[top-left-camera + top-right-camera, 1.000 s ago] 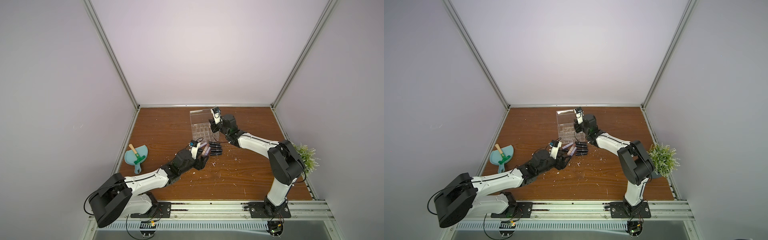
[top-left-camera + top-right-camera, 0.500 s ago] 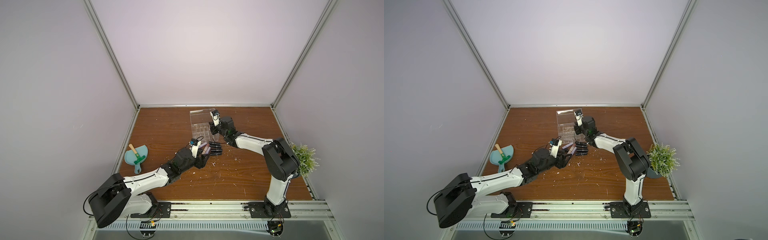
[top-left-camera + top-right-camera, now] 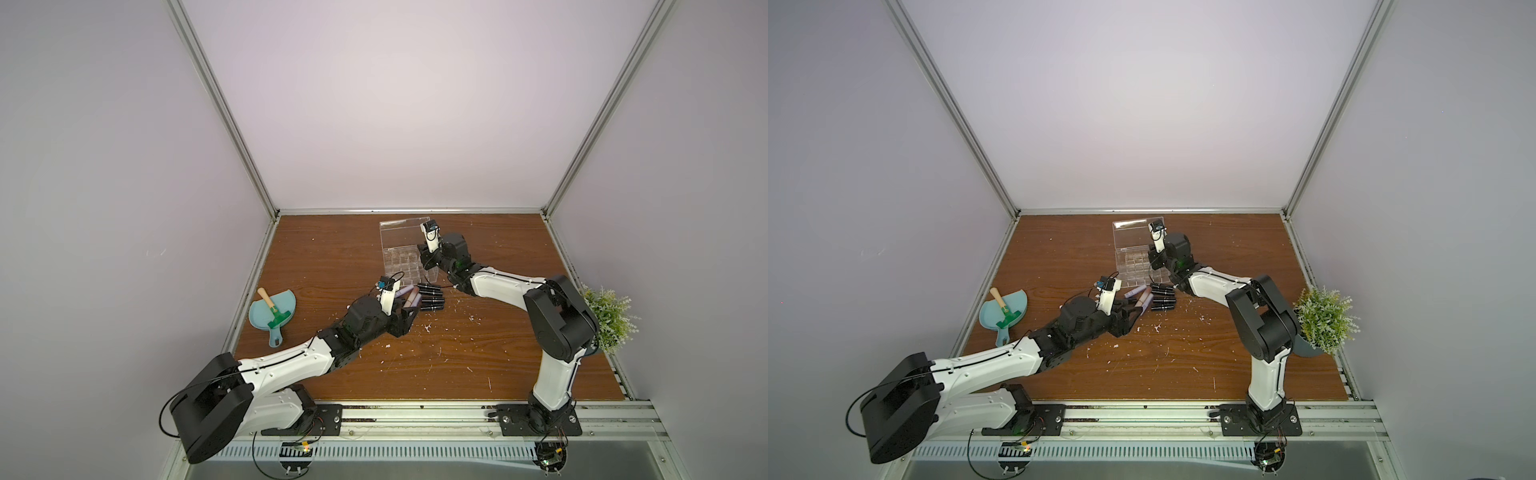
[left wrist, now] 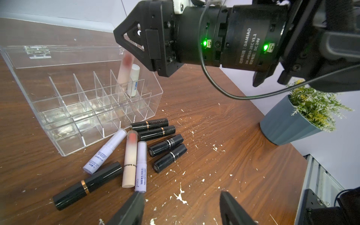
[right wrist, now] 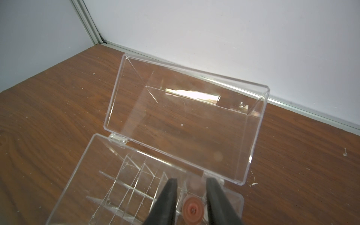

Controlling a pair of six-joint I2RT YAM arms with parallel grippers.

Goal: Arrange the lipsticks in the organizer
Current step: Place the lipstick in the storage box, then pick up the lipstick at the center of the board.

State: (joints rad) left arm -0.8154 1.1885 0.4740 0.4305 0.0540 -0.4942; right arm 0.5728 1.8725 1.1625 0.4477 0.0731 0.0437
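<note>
At the organizer [image 4: 78,136], lid [image 5: 185,124] open, my R jaws sit slightly spread either side of a pink tube [image 5: 192,211], not pinching it. It stands in a back-row cell by the hinge, w/ a white tube [image 4: 134,81] upright just beside it. Eight loose lipsticks [image 4: 130,159] lie on the counter [image 4: 224,136] just in front of the box: five black, two lilac, one pink. L jaws are spread, holding nothing, tips near the pile's edge.
</note>
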